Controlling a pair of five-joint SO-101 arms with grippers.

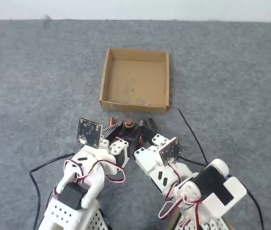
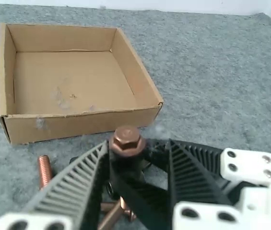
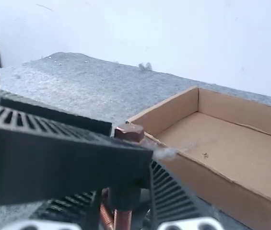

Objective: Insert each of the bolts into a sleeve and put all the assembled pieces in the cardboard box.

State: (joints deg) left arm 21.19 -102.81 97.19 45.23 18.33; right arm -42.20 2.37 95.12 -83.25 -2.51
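The cardboard box point(image 1: 135, 79) sits open with nothing inside, just beyond both grippers. A copper bolt point(image 1: 129, 124) stands upright between them, hex head point(image 2: 127, 140) up. Below the head point(image 3: 129, 132) is a dark sleeve point(image 3: 124, 195), with copper thread showing under it. My left gripper point(image 1: 122, 130) is open around the bolt's shank from one side. My right gripper point(image 1: 138, 132) is shut on the sleeve from the other side. The black ribbed fingers point(image 2: 77, 189) hide most of the shank.
A loose bolt point(image 1: 110, 120) lies on the grey mat near the box's front wall, and it also appears beside my left gripper point(image 2: 44, 170). Another bolt point(image 2: 112, 214) lies under the fingers. A dark sleeve point(image 1: 149, 122) lies to the right. A black cable point(image 1: 190, 132) runs past the right arm.
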